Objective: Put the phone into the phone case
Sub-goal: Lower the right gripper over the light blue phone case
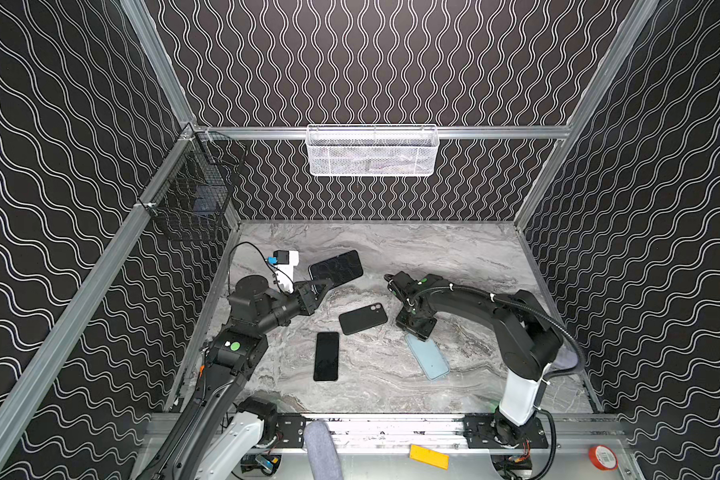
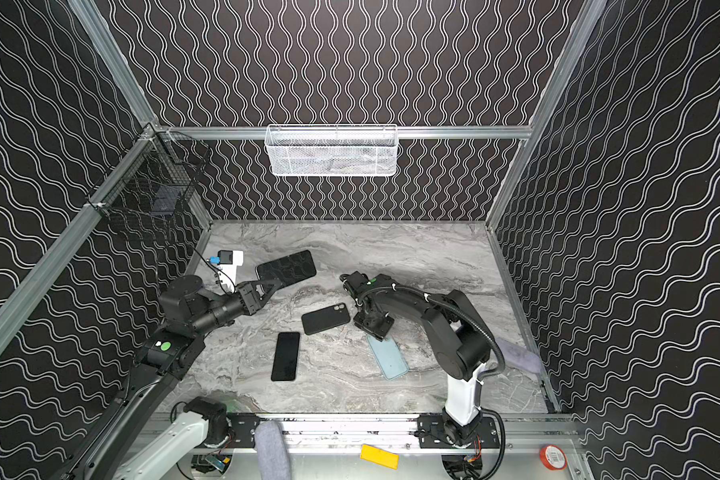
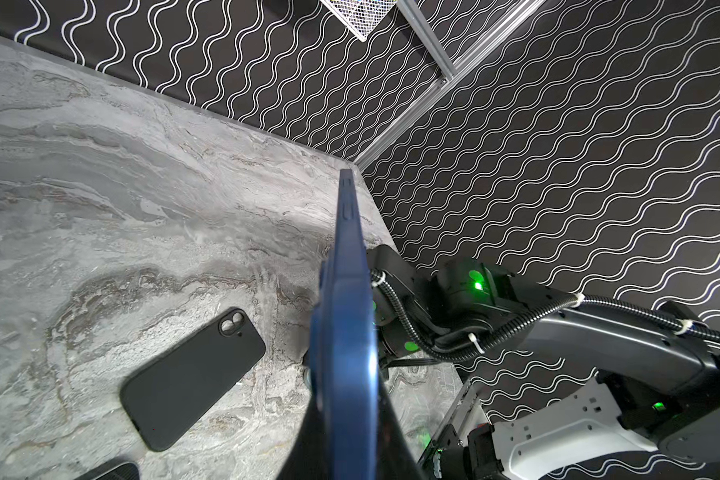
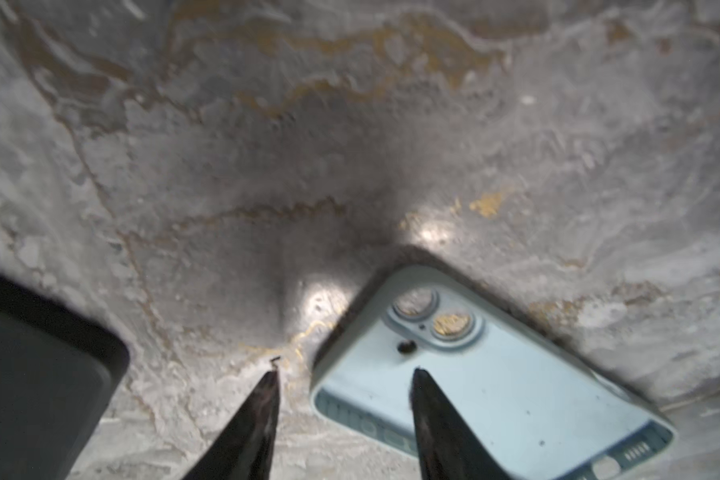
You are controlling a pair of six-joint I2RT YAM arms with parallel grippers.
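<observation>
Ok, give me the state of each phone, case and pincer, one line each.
blue phone: held at one end, screen up.
left pincer: shut on blue phone.
black phone: lying flat, screen up, dark.
black case: flat, back up.
light blue case: flat, open side up, empty.
right pincer: open, straddling light blue case's camera-end edge.

In both top views the marble tabletop is seen from high above its near edge, facing down toward the far wall. The left wrist view is aimed rightward, low over it, the black phone case being shared with them. The right wrist view is held close above the light blue phone case.
</observation>
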